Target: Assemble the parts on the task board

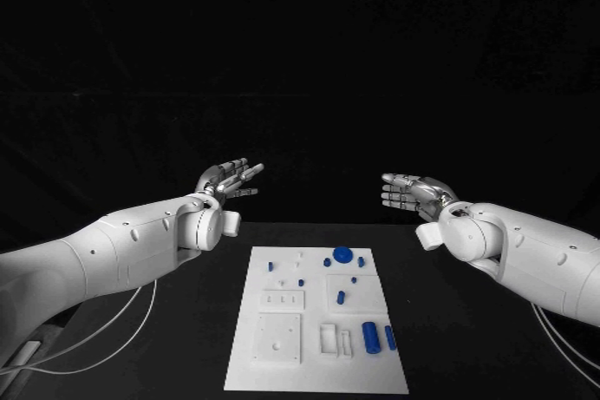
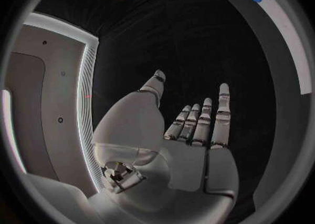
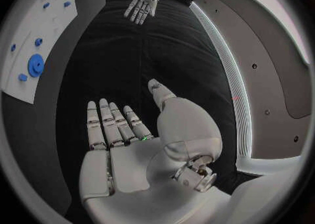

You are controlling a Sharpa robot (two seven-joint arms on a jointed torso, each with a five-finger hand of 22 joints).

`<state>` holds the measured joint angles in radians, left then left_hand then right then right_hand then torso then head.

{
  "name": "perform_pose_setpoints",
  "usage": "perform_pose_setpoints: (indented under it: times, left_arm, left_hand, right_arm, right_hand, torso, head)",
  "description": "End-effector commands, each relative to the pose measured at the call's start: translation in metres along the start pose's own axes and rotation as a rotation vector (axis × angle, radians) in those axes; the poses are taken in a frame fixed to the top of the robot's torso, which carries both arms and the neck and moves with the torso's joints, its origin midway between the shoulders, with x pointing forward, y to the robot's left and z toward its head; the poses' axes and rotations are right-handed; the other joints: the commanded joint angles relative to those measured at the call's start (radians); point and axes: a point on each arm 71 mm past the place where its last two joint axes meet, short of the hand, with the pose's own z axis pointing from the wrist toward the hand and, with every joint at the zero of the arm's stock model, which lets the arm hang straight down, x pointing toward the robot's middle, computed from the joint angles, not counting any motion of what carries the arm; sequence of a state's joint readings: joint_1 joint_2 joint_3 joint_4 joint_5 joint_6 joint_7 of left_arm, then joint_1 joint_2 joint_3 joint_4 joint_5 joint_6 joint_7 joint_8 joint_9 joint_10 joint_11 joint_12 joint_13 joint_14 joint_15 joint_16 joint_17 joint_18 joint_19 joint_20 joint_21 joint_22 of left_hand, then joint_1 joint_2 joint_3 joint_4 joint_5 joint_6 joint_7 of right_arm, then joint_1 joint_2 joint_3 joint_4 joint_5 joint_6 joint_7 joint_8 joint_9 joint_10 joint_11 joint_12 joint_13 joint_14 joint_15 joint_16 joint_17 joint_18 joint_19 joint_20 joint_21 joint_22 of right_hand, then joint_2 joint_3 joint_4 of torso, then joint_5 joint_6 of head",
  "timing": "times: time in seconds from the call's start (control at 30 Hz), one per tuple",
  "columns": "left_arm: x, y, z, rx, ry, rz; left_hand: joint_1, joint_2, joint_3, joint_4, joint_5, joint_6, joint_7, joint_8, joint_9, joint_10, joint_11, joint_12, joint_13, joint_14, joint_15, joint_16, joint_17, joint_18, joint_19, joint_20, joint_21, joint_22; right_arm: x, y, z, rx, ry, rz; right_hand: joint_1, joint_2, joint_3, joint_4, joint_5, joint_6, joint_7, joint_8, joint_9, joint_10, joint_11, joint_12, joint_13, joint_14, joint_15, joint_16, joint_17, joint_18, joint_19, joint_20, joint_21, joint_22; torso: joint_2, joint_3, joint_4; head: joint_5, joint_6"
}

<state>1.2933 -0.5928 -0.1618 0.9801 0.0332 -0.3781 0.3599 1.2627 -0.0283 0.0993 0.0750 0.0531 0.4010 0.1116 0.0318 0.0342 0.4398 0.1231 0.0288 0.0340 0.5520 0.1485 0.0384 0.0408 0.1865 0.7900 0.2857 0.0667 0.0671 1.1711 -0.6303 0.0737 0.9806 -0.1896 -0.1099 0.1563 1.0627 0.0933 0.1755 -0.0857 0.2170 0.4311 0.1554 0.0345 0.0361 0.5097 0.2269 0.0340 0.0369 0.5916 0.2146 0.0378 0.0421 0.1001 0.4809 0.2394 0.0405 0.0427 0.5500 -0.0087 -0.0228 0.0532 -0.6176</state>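
Hovering: left hand (image 1: 230, 179), right hand (image 1: 407, 192) spread, nothing held | risk: parts (image 1: 371, 337) scattered off task board (image 1: 251, 365) by a misjudged descent

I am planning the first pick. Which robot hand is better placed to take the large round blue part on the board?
Probably the right robot hand: the round blue part lies on the task board's far right side. Both hands, including the left robot hand, hang open beyond the board.
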Motion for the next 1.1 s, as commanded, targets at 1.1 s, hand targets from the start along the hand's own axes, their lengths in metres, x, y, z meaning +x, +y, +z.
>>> perform_pose_setpoints:
  times: [1.1]
  left_arm:
    - [0.0021, -0.0025, 0.0004, 0.014, 0.021, -0.006]
  left_hand:
    - [0.002, -0.003, 0.002, -0.002, 0.003, 0.004, -0.003, 0.004, 0.001, -0.008, -0.005, 0.006, 0.001, -0.007, 0.002, 0.003, 0.001, 0.009, 0.006, 0.002, 0.001, 0.001]
  right_arm:
    - [0.0011, -0.0002, 0.0003, -0.012, 0.013, 0.003]
  right_hand:
    - [0.01, -0.002, -0.002, -0.001, 0.003, 0.009, 0.054, 0.004, 0.001, 0.004, 0.0, 0.004, 0.002, 0.005, 0.0, 0.005, 0.001, 0.0, 0.005, 0.001, 0.004, 0.002]
  torso:
    - [0.0, 0.0002, 0.0001]
  head:
    - [0.0, -0.002]
